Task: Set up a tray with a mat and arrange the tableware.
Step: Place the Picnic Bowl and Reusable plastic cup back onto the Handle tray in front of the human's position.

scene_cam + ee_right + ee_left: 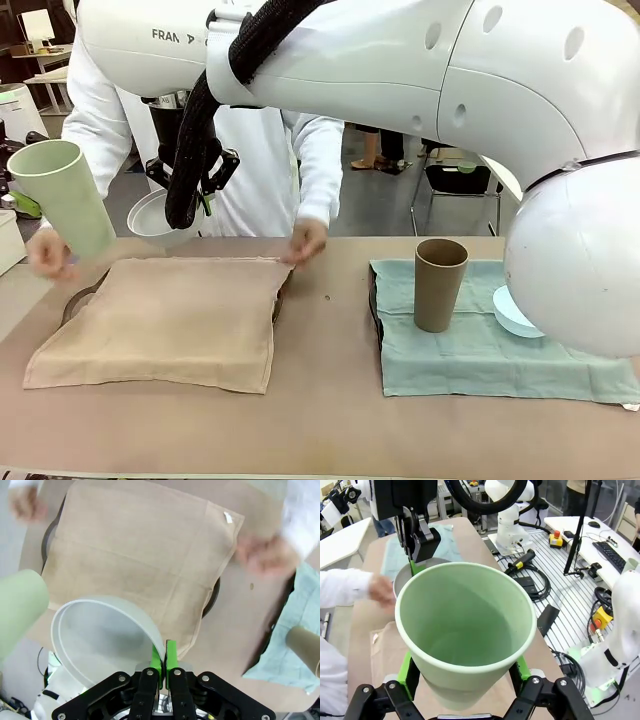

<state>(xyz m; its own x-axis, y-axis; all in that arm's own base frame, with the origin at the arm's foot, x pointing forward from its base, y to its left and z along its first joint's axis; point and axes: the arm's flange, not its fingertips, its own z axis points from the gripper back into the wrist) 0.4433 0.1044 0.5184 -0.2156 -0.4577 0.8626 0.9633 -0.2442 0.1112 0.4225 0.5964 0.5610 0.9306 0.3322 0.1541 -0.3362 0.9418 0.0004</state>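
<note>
While the beige mat (165, 318) was spread over the dark tray (214, 592) by the person's hands (306, 240), the pale green cup (62, 196) was held aloft, clamped in the left jaws. The white bowl (105, 637) was pinched by its rim in the right jaws. Farther right on the bench (320, 410), the brown cup (439, 284) and light blue bowl (512, 315) were seated on a teal cloth (480, 355), part-hidden by the right arm (480, 90).

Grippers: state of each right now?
Left gripper: shut on the pale green cup.
Right gripper: shut on the white bowl rim.
</note>
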